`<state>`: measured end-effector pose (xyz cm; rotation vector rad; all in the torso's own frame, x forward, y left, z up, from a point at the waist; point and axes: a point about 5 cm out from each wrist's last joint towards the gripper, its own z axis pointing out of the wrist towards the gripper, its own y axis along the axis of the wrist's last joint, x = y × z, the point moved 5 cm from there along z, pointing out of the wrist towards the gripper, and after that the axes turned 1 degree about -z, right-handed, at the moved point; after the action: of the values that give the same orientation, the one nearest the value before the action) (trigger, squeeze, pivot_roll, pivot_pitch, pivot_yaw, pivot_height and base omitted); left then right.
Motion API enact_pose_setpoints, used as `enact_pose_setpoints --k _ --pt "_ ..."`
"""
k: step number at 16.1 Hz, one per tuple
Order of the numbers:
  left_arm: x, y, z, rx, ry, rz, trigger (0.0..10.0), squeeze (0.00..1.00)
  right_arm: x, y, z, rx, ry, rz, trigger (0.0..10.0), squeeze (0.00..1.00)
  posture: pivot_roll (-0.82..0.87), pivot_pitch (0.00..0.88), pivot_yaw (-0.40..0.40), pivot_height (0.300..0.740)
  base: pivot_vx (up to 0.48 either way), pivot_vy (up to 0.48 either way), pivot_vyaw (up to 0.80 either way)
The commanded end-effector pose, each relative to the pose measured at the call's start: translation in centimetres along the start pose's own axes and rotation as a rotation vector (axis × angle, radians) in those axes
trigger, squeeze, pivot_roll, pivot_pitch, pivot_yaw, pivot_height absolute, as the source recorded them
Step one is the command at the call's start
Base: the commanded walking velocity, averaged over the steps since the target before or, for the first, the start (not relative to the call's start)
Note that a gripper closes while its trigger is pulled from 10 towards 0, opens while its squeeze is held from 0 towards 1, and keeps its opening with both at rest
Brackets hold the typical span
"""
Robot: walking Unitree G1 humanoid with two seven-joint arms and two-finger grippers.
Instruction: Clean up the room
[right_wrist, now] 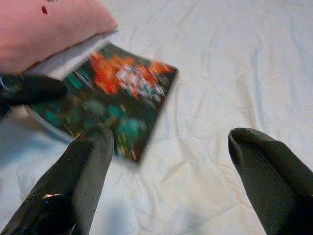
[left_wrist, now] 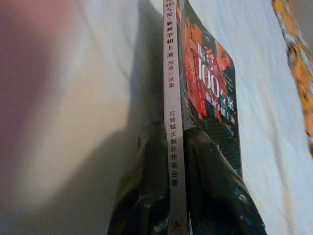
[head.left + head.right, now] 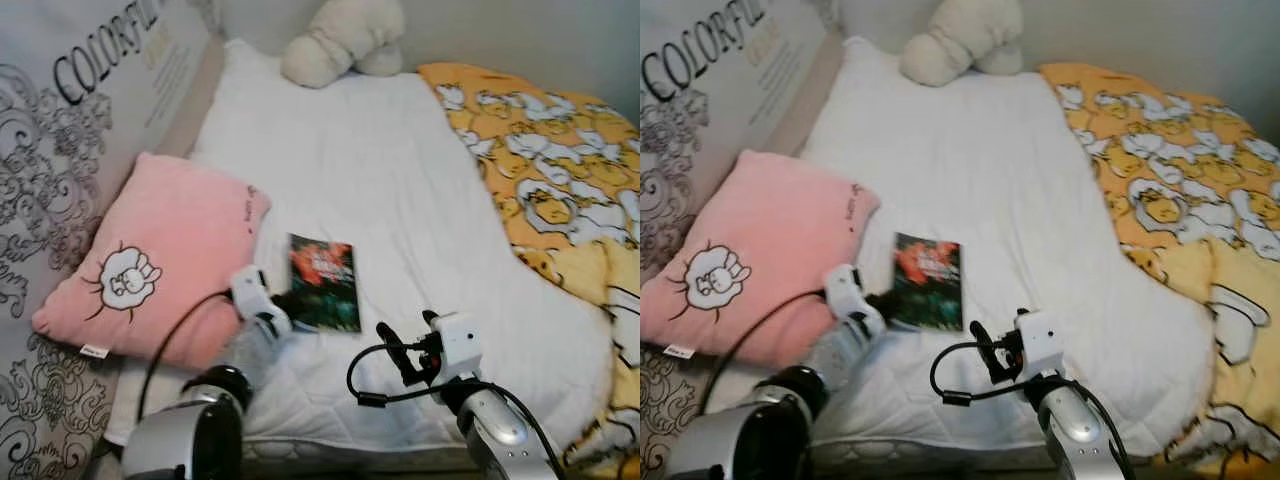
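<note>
A dark paperback book (image 3: 323,282) with a red and green cover is held up off the white quilt (image 3: 380,180), beside a pink pillow (image 3: 150,255). My left gripper (image 3: 283,300) is shut on the book's near left edge; in the left wrist view its two fingers (image 2: 146,186) clamp the white spine (image 2: 173,122). My right gripper (image 3: 405,350) hovers open just right of the book, fingertips (image 1: 88,161) spread wide over the quilt, with the book (image 1: 112,98) ahead of them.
A cream plush toy (image 3: 340,40) sits at the head of the bed. A yellow patterned blanket (image 3: 550,180) covers the right side. A printed grey headboard panel (image 3: 70,130) stands on the left behind the pillow.
</note>
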<state>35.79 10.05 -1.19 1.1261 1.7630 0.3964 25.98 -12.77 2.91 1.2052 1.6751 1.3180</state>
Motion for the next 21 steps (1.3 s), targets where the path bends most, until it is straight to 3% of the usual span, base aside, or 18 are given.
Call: enact_pose_setpoints --k 1,4,7,8,9,12,13,14,15,16,19,21 --pt "-1.3 1.6 0.4 -0.049 -0.025 0.069 10.0 0.0 -0.4 0.5 -0.2 -0.012 -0.004 0.007 10.0 0.0 -0.05 0.0 -0.127 0.74 0.0 0.0 0.0" --pt "0.1 2.4 0.1 -0.05 0.008 0.204 10.0 0.0 -0.1 0.3 -0.2 -0.005 0.048 0.047 10.0 0.0 -0.03 0.0 -0.131 0.74 0.0 0.0 0.0" --pt "0.9 2.5 -0.1 -0.008 -0.011 0.358 10.0 0.0 0.0 -2.6 -0.9 0.106 0.114 0.133 10.0 0.0 0.0 0.0 -0.129 0.74 0.0 0.0 0.0" --pt "1.0 2.5 -0.1 -0.003 -0.013 0.365 10.0 0.0 0.0 -2.9 -1.0 0.119 0.119 0.137 10.0 0.0 0.0 0.0 -0.128 0.74 0.0 0.0 0.0" --pt "1.7 2.8 -0.3 0.023 -0.003 0.468 10.0 0.0 0.2 -3.9 -1.3 0.148 0.135 0.133 10.0 0.0 0.01 0.0 -0.124 0.74 0.0 0.0 0.0" --pt "3.1 4.0 -0.5 0.025 0.051 0.541 10.0 0.0 0.8 -4.2 -1.1 0.157 0.161 0.138 10.0 0.0 0.02 0.0 -0.114 0.74 0.0 0.0 0.0" --pt "3.2 4.0 -0.5 0.035 0.06 0.555 10.0 0.31 0.9 -4.2 -1.0 0.157 0.166 0.14 10.0 0.0 0.02 0.0 -0.11 0.74 0.0 0.0 0.0" --pt "3.3 4.0 -0.5 0.043 0.066 0.576 10.0 0.78 1.0 -4.2 -0.9 0.158 0.171 0.141 10.0 0.0 0.03 0.0 -0.109 0.74 0.0 0.0 0.0" --pt "3.3 4.1 -0.5 0.042 0.069 0.584 10.0 0.78 1.0 -4.2 -0.9 0.158 0.173 0.14 10.0 0.0 0.03 0.0 -0.109 0.74 0.0 0.0 0.0" --pt "3.1 4.3 -0.5 0.036 0.07 0.606 10.0 1.0 1.0 -4.3 -0.8 0.157 0.177 0.137 10.0 0.0 0.03 0.0 -0.108 0.74 0.0 0.0 0.0" --pt "1.8 4.8 -0.1 0.015 0.034 0.638 10.0 1.0 0.9 -4.1 -0.6 0.148 0.181 0.133 10.0 0.0 0.03 0.0 -0.105 0.74 0.0 0.0 0.0" --pt "0.4 4.0 0.0 0.014 -0.035 0.701 10.0 1.0 0.7 -3.8 -0.4 0.128 0.168 0.136 10.0 0.0 0.04 0.0 -0.098 0.74 0.0 0.0 0.0"
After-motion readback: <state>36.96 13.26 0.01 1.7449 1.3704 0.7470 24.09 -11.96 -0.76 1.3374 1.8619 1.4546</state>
